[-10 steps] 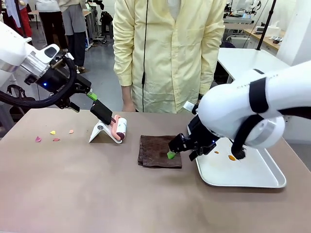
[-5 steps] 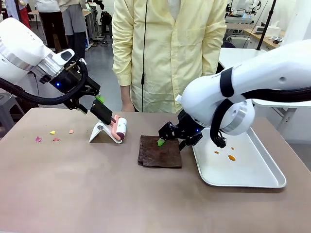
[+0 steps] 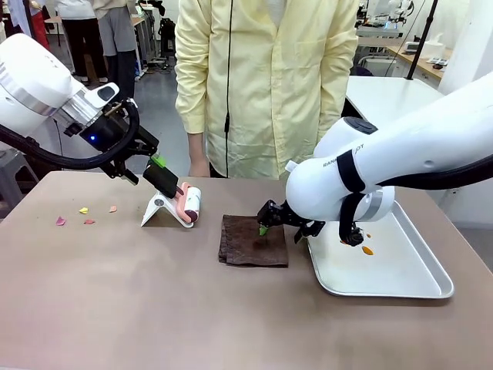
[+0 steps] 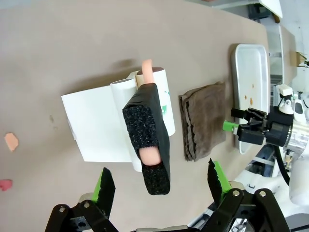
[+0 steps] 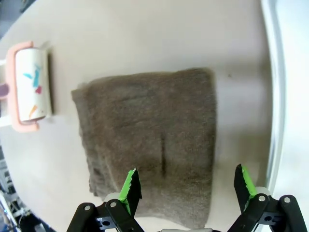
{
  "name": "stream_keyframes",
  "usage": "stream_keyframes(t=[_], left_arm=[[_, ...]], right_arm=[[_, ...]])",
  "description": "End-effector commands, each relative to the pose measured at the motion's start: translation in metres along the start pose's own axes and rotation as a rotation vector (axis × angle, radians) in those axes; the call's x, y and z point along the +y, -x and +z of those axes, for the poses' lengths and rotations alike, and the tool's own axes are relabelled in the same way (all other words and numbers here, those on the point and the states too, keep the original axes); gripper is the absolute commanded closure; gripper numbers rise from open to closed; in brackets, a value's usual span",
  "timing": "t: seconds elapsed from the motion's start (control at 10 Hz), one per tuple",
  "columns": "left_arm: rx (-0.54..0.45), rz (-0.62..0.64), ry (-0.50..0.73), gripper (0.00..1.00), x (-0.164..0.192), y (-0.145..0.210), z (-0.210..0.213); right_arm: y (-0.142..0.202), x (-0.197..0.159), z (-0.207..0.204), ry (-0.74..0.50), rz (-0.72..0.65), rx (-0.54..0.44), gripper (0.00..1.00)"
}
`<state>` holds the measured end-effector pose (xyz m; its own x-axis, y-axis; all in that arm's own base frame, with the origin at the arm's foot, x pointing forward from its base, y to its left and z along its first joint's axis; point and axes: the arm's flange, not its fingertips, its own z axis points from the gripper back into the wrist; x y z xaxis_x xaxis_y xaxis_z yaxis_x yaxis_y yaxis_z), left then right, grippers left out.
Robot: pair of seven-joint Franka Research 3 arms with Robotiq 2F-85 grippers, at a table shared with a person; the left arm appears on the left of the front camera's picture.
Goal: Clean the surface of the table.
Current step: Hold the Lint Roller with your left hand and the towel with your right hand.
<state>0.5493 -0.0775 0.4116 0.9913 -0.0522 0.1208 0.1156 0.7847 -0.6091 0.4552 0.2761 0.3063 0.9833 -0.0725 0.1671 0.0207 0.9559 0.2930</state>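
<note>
We are hovering our left gripper [image 4: 159, 166] released, fingers spread wide around the lint roller [image 3: 190, 202] handle without touching it. The roller is resting on its white stand [image 3: 156, 208] on the taupe bench [image 3: 115, 293]. Our right gripper [image 5: 186, 170] is hanging released over the folded brown cloth [image 3: 250, 243], just beside the metal tray [image 3: 431, 289].

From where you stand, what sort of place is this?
Likely a robotics lab: the left arm and right arm work at a table facing a person in a yellow coat, with more workbenches behind.
</note>
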Motion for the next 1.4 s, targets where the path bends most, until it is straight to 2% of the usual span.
stream_keyframes(t=[0.0, 0.6, 0.7, 0.8, 0.9, 1.0, 1.1, 1.2, 1.3], left_arm=[[-0.04, 0.019, 0.03, 0.0, 0.001, 0.004, 0.0], [-0.042, 0.033, 0.053, 0.0, 0.008, 0.005, -0.007], [-0.056, 0.032, 0.048, 0.06, 0.009, 0.006, -0.008], [-0.073, 0.023, 0.051, 0.57, 0.011, 0.005, -0.008], [-0.072, 0.024, 0.053, 0.65, 0.01, 0.006, -0.008], [-0.081, 0.024, 0.054, 1.0, 0.011, 0.007, -0.009], [-0.085, 0.026, 0.056, 1.0, 0.011, 0.006, -0.01], [-0.09, 0.026, 0.057, 1.0, 0.011, 0.006, -0.01], [-0.095, 0.027, 0.058, 0.88, 0.012, 0.005, -0.011]], right_arm=[[-0.016, 0.023, 0.001, 0.045, -0.054, -0.011, 0.0], [-0.023, 0.034, -0.008, 0.081, -0.041, 0.023, 0.0], [-0.024, 0.035, -0.008, 0.086, -0.037, 0.024, 0.0], [-0.025, 0.035, -0.009, 0.101, -0.031, 0.034, 0.0], [-0.026, 0.035, -0.011, 0.128, -0.021, 0.043, 0.35], [-0.027, 0.036, -0.014, 0.136, -0.017, 0.058, 0.6], [-0.028, 0.036, -0.016, 0.143, -0.016, 0.059, 0.95], [-0.028, 0.036, -0.016, 0.147, -0.016, 0.061, 1.0], [-0.027, 0.035, -0.016, 0.148, -0.018, 0.062, 1.0]])
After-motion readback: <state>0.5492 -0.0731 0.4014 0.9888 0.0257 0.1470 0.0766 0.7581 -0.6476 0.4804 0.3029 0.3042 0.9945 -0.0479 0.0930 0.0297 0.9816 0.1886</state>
